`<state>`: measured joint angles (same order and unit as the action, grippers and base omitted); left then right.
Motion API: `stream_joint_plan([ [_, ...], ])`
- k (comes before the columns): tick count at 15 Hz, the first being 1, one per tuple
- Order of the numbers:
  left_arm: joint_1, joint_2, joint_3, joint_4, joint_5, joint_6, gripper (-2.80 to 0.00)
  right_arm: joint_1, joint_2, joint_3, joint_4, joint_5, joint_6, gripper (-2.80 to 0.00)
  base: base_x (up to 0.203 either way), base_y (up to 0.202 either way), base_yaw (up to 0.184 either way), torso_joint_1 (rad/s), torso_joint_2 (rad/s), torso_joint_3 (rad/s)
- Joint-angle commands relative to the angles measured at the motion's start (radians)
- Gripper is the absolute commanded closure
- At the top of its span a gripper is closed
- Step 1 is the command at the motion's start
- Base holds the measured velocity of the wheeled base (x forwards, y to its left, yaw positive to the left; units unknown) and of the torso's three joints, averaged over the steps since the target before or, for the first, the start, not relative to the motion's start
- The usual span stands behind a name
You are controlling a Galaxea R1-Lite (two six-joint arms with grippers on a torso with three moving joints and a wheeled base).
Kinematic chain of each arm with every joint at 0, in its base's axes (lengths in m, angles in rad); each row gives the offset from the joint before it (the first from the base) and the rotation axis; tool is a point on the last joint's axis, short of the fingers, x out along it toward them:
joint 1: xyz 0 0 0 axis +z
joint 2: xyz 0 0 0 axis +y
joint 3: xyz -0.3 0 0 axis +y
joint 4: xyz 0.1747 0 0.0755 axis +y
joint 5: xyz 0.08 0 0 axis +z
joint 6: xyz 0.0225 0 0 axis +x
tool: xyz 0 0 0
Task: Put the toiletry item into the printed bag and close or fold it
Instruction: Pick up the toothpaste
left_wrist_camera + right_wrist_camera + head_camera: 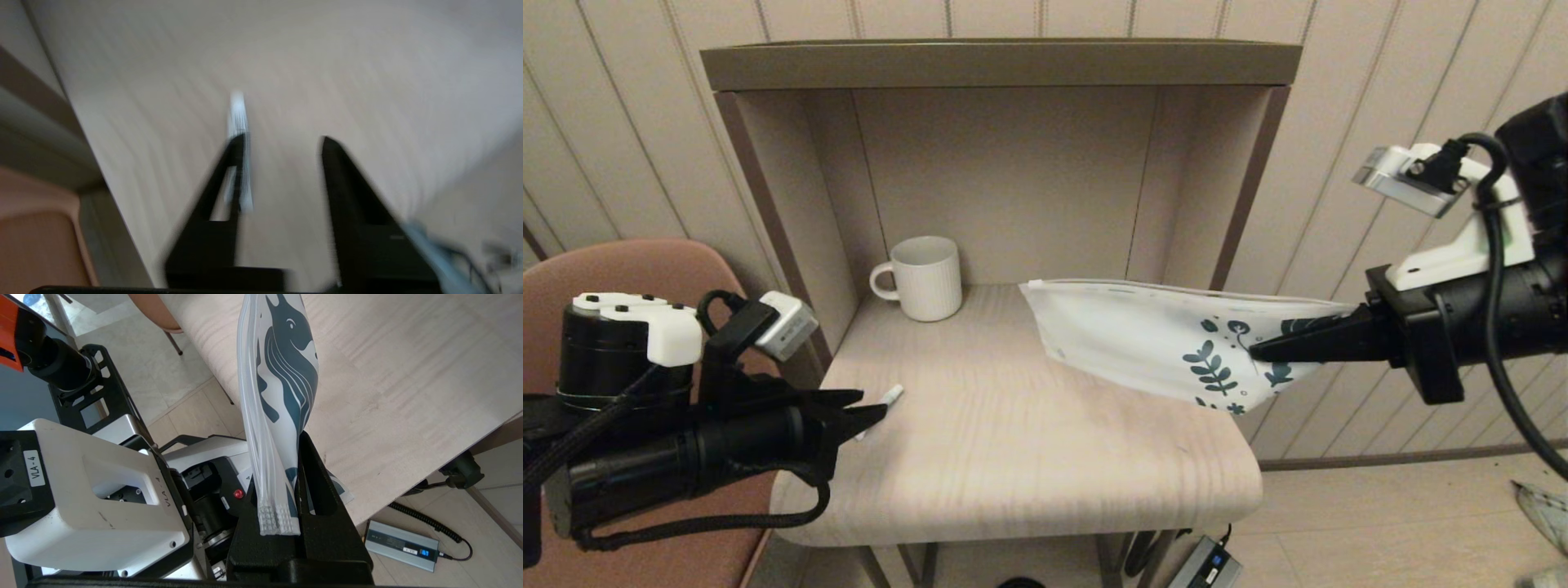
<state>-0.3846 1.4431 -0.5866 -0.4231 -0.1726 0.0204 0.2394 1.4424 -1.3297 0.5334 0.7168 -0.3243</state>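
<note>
White printed bag [1143,339] held clear of the tabletop [1029,441] by the right tool [1262,351], which pinches it at the leaf-printed end; in the right wrist view the jaws are pressed together on the bag's ribbed zip edge [276,514]. The plain end points toward the white mug [923,278] in the back alcove. Toiletry item [882,406] lies on the tabletop near its left edge. Left tool [870,412] is at the tube, jaws spread; left wrist view shows the tube [238,118] lying alongside one finger [233,163], the other finger well apart from it, so not gripped. Step in hand, as judged: picking up the tube; insertion and closing not yet done. Next move calls for centring the tube between the jaws, closing on it, then lifting it toward the bag. Whether the bag's mouth is open cannot be told. Risk: the slim tube may roll or skid off the edge.
</note>
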Motion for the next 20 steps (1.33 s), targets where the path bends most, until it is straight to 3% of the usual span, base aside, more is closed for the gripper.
stream_joint_plan([
  [1,-0.008,0.013,-0.014,-0.023,0.006,-0.010,-2.80,-0.006,-0.008,0.001,0.003,0.004,-0.002,0.00,0.000,0.000,0.000,0.000,0.00,0.000],
  [9,-0.008,0.099,0.037,-0.037,0.010,-0.012,-2.80,-0.006,-0.014,0.021,0.000,0.004,-0.006,0.00,0.000,0.000,0.000,0.000,0.00,0.000],
  [12,-0.008,0.161,0.038,-0.136,0.008,-0.012,-2.80,-0.006,-0.011,0.024,0.000,0.004,-0.004,0.00,0.000,0.000,0.000,0.000,0.00,0.000],
  [13,-0.008,0.176,0.040,-0.183,0.008,-0.008,0.00,-0.012,-0.011,0.024,-0.001,0.004,-0.004,0.00,0.000,0.000,0.000,0.000,0.00,0.000],
  [20,-0.008,0.131,0.085,-0.200,0.007,0.025,0.00,-0.022,-0.016,0.037,-0.004,0.019,-0.006,0.00,0.000,0.000,0.000,0.000,0.00,0.000],
])
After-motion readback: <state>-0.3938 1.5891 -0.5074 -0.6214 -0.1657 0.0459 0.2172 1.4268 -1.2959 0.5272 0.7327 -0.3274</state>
